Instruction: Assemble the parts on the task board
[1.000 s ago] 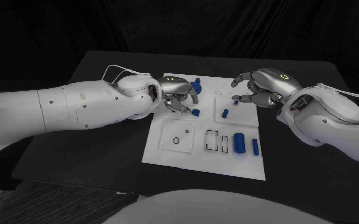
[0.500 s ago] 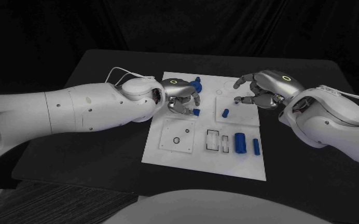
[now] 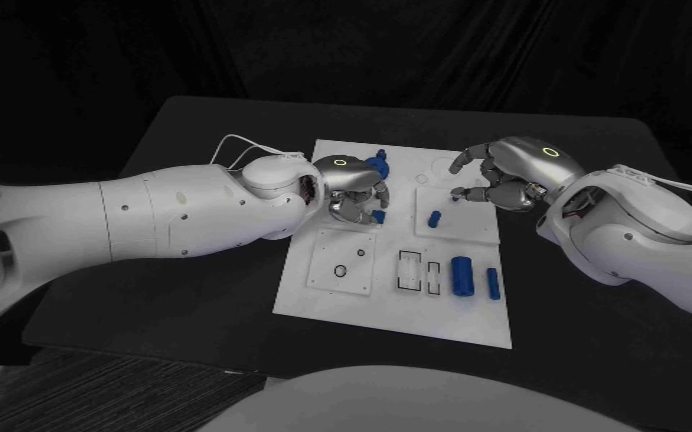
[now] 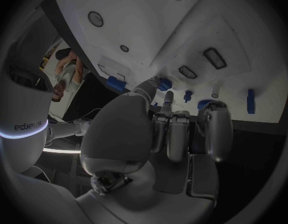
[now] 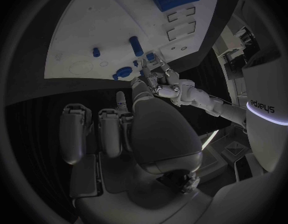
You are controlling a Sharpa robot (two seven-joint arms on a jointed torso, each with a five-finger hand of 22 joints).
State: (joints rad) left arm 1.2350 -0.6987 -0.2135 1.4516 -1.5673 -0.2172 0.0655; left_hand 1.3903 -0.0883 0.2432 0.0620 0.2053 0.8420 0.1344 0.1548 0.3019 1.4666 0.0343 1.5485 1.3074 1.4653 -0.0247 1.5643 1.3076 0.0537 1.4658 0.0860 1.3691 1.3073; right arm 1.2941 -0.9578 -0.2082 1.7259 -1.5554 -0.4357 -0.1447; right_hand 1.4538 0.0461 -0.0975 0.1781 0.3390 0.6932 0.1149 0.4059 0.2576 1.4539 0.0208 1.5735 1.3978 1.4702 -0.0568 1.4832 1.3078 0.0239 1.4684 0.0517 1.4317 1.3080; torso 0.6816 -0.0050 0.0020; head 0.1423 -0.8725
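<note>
Hands over the upper half of the task board, one at each side. Left hand is bent down over the board's upper left, its fingertips at a small blue part; the wrist view shows a fingertip touching a blue piece, but whether it is pinched I cannot tell. Right hand hovers over the upper right with fingers curled; a dark tip lies under them, and whether anything is held I cannot tell.

Change over the last second: the left arm has pushed further in over the board, the hand shifting slightly toward the centre, while the small part beneath it sits in much the same spot. The right hand has barely moved.

Other parts: a blue cluster at the top edge beside the left hand, an upright peg between the hands, a thick cylinder and a slim bar at lower right.

Judgement: the left hand is seating or adjusting the small part; most of the assembly remains.
</note>
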